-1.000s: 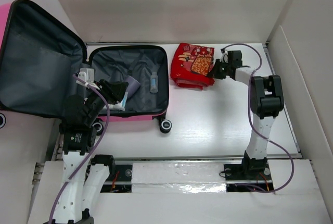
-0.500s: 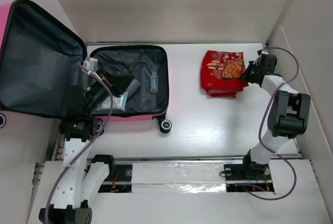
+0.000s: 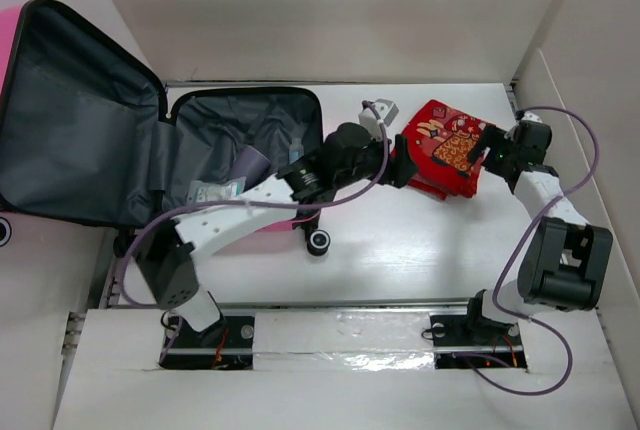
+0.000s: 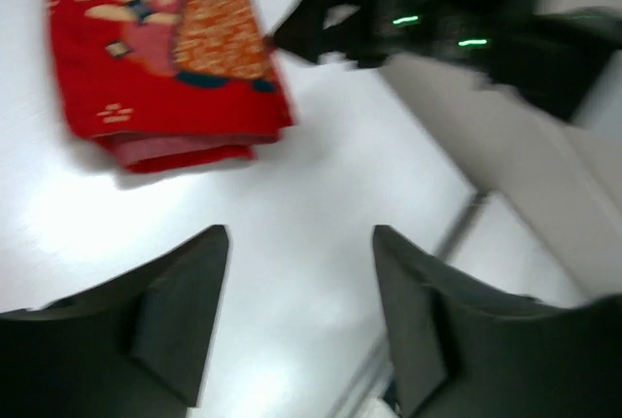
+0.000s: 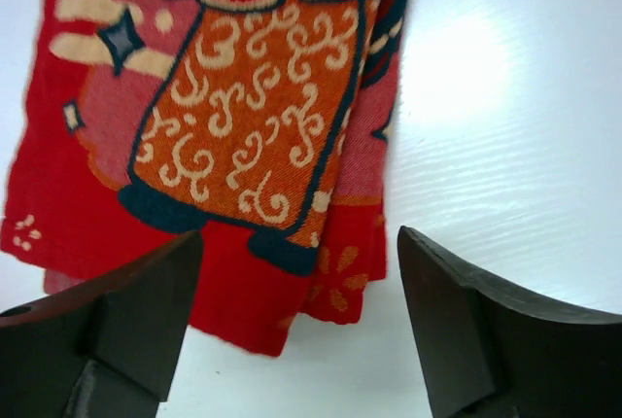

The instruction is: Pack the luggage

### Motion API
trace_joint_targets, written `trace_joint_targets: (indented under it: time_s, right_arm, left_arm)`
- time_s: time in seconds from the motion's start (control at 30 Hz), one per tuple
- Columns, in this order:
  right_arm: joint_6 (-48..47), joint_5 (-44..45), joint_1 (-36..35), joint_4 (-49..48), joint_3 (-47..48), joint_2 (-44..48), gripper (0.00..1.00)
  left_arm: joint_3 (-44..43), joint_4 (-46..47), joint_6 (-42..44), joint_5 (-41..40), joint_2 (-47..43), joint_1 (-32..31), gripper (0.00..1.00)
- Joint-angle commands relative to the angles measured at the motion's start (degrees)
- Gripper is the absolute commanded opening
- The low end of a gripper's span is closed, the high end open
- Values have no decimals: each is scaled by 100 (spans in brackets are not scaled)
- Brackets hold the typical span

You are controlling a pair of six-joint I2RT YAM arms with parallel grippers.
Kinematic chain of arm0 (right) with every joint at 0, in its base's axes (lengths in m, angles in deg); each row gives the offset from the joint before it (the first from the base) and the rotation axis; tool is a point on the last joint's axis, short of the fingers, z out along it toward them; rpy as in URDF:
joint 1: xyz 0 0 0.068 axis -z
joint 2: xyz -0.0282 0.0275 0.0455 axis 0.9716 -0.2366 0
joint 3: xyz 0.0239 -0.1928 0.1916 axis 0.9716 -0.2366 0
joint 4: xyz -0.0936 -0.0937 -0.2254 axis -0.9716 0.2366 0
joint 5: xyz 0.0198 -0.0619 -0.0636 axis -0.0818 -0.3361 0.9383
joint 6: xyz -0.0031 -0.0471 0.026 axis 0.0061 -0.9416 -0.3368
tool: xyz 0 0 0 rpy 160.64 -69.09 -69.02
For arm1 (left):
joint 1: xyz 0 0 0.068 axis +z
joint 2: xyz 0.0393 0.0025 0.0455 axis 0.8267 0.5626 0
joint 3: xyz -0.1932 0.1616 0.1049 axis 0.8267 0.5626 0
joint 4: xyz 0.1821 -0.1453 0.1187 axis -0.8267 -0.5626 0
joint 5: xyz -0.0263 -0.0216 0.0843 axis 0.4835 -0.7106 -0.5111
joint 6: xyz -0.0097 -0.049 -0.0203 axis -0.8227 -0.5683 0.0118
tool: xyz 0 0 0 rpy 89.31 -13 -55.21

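Luggage [image 3: 215, 128] open at the left of the counter [image 3: 400, 240], lid propped up, base tray flat. One red cloth [image 3: 450, 145], folded, lies well right of it on bare counter, tilted, its long axis roughly far-left to near-right. Cloth sits between the two grippers. Left gripper [image 3: 402, 165] is at its left edge with fingers apart and nothing between them. Right gripper [image 3: 490, 150] is at its right edge, spread wide over the hem, holding nothing. The right gripper is nearer; the left arm is on the luggage side, so the carry would run leftward, past the wheel into the tray. Count: one luggage, one cloth, two arms. In the tray: one bottle [image 3: 296, 155], one clear packet [image 3: 213, 190], one purplish item [image 3: 250, 162], kind unclear.
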Motion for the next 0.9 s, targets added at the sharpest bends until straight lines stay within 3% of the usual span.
trace_joint_targets:
  time_s: [0.0,0.17,0.27,0.3,0.33,0.57,0.73,0.87]
  right_arm:
    - [162,97,99,-443,2,575,88]
    - [602,-745,151,-1224,-567,856,81]
    - [919,-1422,151,-1822,-1042,1444,57]
    - [1050,-1484,151,-1875,-1123,1620,39]
    - [1077,-1615,151,-1928,-1193,1961,37]
    - [1104,-1950,-129,-1920,-1422,2816,42]
    - [1051,-1924,-341,-1955,-1387,2826,45]
    - [1042,-1889,-446,-1990,-1378,2712,46]
  left_arm:
    - [-633,-182,165,-736,448,482,61]
    - [-2193,-734,288,-393,1908,825,66]
    - [-3283,-1226,455,-358,3051,992,67]
    - [-3523,-1419,464,-358,3558,1088,67]
    - [-3769,-1499,456,-349,3807,1159,67]
    - [-5106,-1368,-18,846,5337,1678,69]
    - [-5099,-1096,-72,1259,5742,1608,68]
    - [-4670,-859,-142,1479,5831,1546,59]
